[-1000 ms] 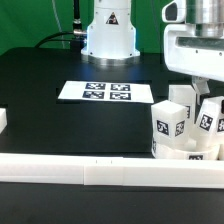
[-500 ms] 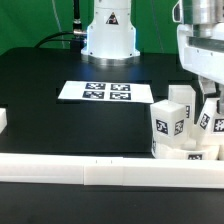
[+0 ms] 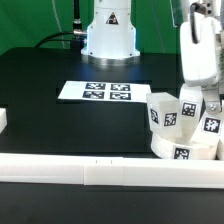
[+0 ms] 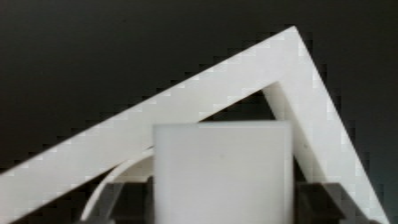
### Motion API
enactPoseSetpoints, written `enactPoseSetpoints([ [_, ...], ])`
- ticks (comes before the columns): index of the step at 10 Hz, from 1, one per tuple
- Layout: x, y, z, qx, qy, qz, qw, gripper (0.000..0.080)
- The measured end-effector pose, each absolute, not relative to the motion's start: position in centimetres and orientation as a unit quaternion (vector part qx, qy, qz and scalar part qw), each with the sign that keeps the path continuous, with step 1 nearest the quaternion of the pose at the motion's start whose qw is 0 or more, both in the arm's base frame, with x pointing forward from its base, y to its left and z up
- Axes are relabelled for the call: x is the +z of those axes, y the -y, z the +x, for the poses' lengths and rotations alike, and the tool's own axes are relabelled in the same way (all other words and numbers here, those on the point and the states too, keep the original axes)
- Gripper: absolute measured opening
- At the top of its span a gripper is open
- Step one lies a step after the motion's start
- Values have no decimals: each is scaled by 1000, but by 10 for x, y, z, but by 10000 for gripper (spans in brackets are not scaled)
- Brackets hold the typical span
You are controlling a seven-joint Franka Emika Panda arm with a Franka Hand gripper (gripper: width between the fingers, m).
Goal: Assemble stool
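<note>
The stool stands at the exterior view's right, just behind the front rail. Its round white seat [image 3: 181,152] lies lowest and is tipped, so its tagged rim shows. Three tagged white legs rise from it: one toward the exterior view's left [image 3: 162,113], one in the middle [image 3: 187,111] and one at the right edge [image 3: 211,126]. My gripper [image 3: 198,98] comes down from above and is shut on the leg at the right edge. In the wrist view that leg [image 4: 221,165] fills the gap of the gripper [image 4: 222,208], with a dark finger [image 4: 125,200] on each side.
A long white rail [image 3: 80,170] runs along the front, and two rails meet at a corner [image 4: 267,80] in the wrist view. The marker board [image 3: 95,91] lies mid-table, with the robot base [image 3: 108,35] behind it. A small white block [image 3: 3,120] sits at the left edge.
The gripper has turned in place. The stool has turned with it, and the legs lean toward the left.
</note>
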State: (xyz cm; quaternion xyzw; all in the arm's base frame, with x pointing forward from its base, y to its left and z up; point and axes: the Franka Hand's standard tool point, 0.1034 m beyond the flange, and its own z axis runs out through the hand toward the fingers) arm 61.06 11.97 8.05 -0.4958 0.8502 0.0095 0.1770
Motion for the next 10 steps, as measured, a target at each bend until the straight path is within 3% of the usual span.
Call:
enactPoseSetpoints([
  [2,80,-120,610,14,-857,-484,177,338],
  [4,90,-119,612,8,-844,-504,184,624],
  [7,129,-116,612,1,-828,-521,207,648],
  [10,123,-117,610,1,-828,-522,203,649],
])
